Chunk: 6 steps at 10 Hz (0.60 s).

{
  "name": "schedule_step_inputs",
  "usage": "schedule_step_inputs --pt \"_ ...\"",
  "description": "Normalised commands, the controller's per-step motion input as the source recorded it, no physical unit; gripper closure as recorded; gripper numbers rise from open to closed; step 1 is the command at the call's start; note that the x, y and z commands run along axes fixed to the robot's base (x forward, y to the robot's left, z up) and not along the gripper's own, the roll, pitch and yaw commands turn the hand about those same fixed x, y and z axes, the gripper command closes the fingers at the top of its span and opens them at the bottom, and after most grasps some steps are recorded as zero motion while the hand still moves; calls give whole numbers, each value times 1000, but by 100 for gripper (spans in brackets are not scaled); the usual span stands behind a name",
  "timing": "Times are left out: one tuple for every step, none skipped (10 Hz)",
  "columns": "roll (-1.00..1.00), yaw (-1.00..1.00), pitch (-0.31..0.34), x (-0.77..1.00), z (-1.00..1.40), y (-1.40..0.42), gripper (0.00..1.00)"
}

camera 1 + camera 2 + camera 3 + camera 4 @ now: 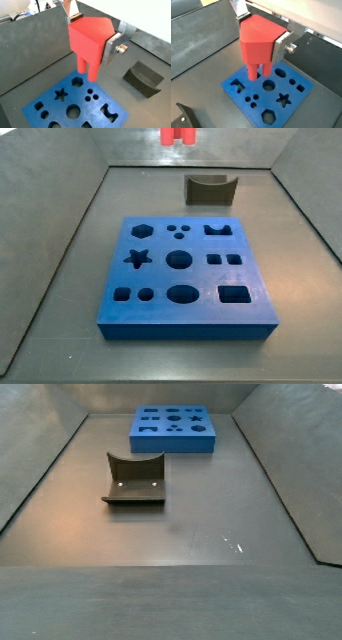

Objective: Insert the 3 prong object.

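Observation:
My gripper (pixel 93 33) is shut on the 3 prong object (pixel 89 37), a red-pink boxy piece with its prongs pointing down. It also shows in a wrist view (pixel 256 42), held between the silver fingers (pixel 282 48). The piece hangs above the blue board (pixel 67 102), a flat block with several shaped holes, and its prongs are clear of the surface near one corner of the board (pixel 271 95). In a side view only the prongs (pixel 178 136) show at the top edge, far above the board (pixel 187 318). The board also lies at the far end in a side view (pixel 174 446); the gripper is out of that view.
A dark grey curved block (pixel 209 190) stands on the floor beyond the board; it shows in both wrist views (pixel 143 79) (pixel 188 117) and a side view (pixel 135 479). Grey walls (pixel 67 228) enclose the floor on all sides.

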Motion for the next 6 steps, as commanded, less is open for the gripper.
schedule_step_inputs --pt "0 -111 0 0 -151 0 100" --pt "39 -97 -27 57 -506 0 100" --pt "69 -37 -31 26 -631 0 100" --pt "33 -37 -36 0 -660 0 100" --pt "0 -51 -19 0 -689 0 100" --pt "-27 -43 -4 0 -669 0 100"
